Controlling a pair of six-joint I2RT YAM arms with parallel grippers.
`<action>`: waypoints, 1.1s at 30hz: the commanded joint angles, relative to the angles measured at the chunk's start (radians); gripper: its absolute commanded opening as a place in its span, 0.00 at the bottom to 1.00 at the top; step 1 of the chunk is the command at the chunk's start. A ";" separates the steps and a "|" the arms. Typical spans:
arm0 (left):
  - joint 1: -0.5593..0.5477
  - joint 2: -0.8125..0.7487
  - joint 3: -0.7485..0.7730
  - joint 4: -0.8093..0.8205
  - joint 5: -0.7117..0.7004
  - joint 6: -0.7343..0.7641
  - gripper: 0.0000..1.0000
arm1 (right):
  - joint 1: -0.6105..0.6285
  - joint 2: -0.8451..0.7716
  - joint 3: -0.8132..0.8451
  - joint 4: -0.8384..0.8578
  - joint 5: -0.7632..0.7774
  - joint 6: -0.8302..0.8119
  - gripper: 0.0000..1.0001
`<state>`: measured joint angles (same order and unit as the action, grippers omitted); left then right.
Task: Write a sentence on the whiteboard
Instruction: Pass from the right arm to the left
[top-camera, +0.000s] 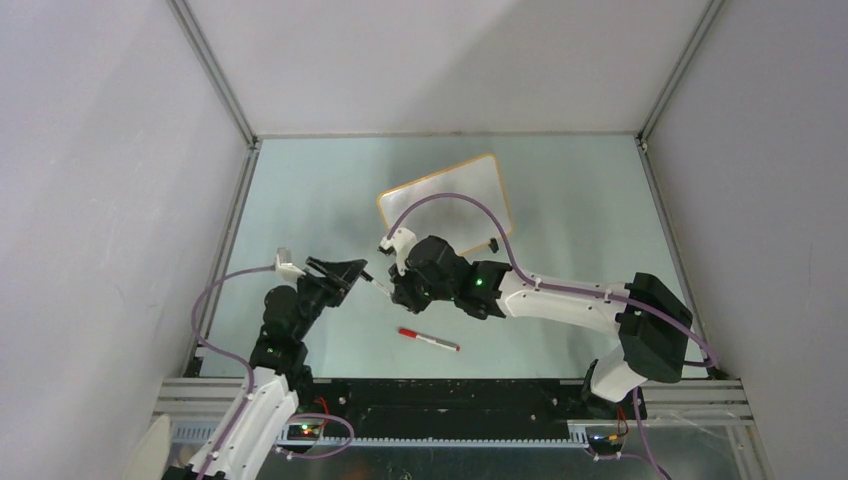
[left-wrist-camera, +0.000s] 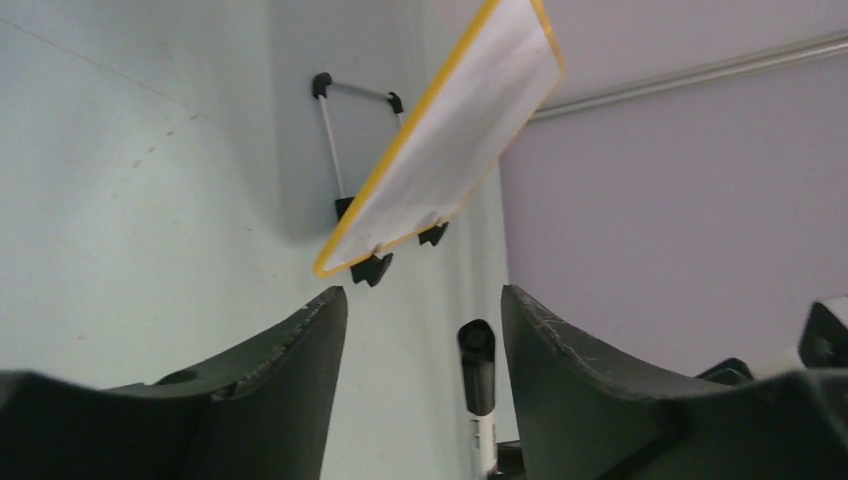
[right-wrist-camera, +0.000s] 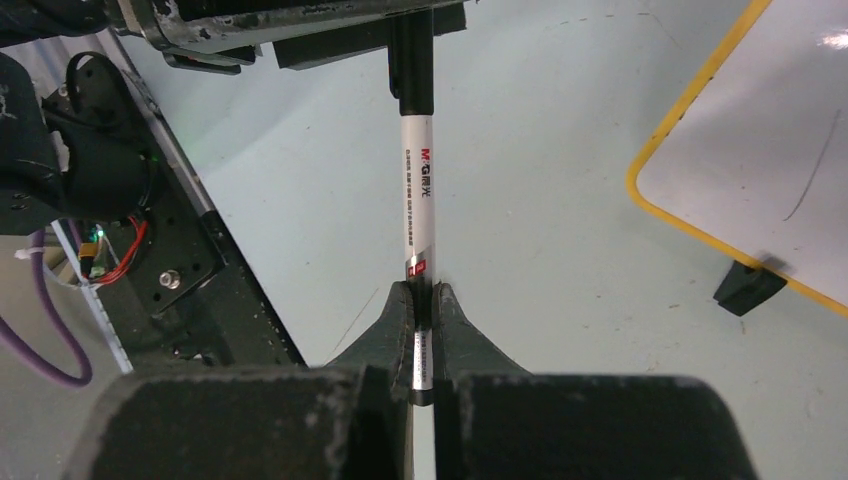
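Note:
The whiteboard (top-camera: 445, 195), white with an orange frame and black clip feet, stands at the back centre. It also shows in the left wrist view (left-wrist-camera: 450, 130) and the right wrist view (right-wrist-camera: 760, 150). No sentence shows on it, only one faint thin stroke. My right gripper (right-wrist-camera: 421, 290) is shut on a white marker (right-wrist-camera: 418, 200) with a black cap (right-wrist-camera: 411, 60). My left gripper (left-wrist-camera: 420, 300) is open, and the cap (left-wrist-camera: 477, 365) sits between its fingers, nearer the right one. In the top view the two grippers, left (top-camera: 350, 270) and right (top-camera: 383, 287), meet left of centre.
A red-capped marker (top-camera: 428, 340) lies on the table in front of the right arm. Grey walls close in the left, back and right sides. A thin metal stand with black ends (left-wrist-camera: 345, 130) is part of the whiteboard, behind it.

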<state>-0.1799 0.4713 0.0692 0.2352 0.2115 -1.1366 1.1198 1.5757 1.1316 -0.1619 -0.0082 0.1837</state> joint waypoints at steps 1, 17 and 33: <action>0.005 -0.018 0.045 0.049 0.088 -0.081 0.61 | 0.001 -0.038 -0.002 0.010 -0.044 0.027 0.00; -0.015 -0.159 0.057 -0.120 0.069 -0.095 0.44 | -0.002 -0.035 0.005 0.032 -0.062 0.042 0.00; -0.069 -0.159 0.032 -0.106 0.051 -0.121 0.01 | -0.022 -0.002 0.037 -0.001 -0.054 0.061 0.00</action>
<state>-0.2386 0.3290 0.0792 0.1135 0.2665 -1.2488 1.1053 1.5749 1.1278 -0.1699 -0.0631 0.2298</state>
